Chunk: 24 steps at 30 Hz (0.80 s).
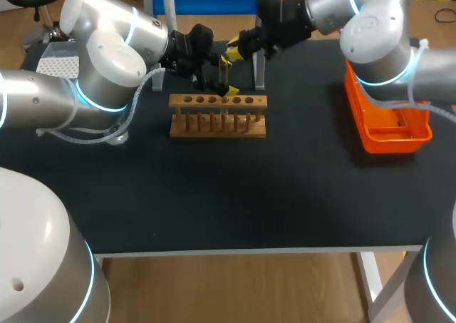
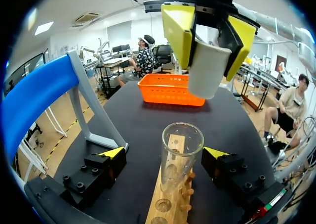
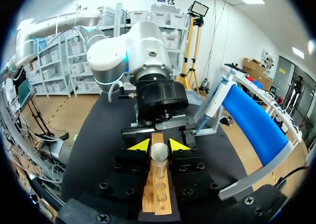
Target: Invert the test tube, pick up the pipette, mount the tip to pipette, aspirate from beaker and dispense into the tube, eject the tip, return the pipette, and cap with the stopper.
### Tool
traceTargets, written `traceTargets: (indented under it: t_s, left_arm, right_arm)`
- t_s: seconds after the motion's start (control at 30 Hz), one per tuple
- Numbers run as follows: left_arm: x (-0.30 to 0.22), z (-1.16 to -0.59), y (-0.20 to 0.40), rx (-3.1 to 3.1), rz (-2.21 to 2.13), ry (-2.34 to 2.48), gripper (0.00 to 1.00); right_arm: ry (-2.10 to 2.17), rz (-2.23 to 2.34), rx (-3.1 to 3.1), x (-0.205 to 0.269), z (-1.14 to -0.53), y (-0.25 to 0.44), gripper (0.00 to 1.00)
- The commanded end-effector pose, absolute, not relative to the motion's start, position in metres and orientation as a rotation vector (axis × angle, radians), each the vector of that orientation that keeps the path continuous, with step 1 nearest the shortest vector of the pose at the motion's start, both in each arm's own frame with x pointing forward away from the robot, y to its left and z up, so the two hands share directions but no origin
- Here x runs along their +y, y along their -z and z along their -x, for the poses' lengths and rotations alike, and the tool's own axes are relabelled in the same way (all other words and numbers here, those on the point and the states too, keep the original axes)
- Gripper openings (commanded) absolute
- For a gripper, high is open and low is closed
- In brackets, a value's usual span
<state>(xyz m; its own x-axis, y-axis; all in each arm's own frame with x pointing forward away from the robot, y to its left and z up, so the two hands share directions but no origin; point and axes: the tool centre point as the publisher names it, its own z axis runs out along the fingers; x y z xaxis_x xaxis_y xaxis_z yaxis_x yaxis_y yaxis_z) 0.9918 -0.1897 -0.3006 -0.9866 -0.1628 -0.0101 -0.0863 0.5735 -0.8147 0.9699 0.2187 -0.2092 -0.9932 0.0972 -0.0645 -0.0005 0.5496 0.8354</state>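
**Stopper over tube, far edge**

Your right claw (image 3: 159, 145) is clenched on the white stopper (image 3: 159, 151), above the test tube (image 2: 181, 150). Tube upright, mouth up, in the wooden rack (image 1: 217, 116) near the counter's (image 1: 285, 195) far edge. Your left claw (image 2: 164, 152) released, fingers either side of the tube, one clear of the glass.

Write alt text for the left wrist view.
The right tool holds a white stopper above an open tube standing in the wooden rack. The left tool is open around the tube; an orange basket sits beyond the rack.
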Motion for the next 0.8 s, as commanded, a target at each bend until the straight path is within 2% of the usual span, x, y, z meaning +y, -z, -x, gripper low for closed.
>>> traceTargets:
  t_s: [0.03,0.8]
  left_arm:
    - [-0.190,-0.993,0.300,2.717,0.215,1.395,1.00]
    - [-0.190,-0.993,0.300,2.717,0.215,1.395,1.00]
  right_arm:
    - [-1.441,-0.081,2.683,0.222,-0.973,0.209,0.00]
    - [-1.466,-0.075,2.692,0.234,-0.975,0.216,0.00]
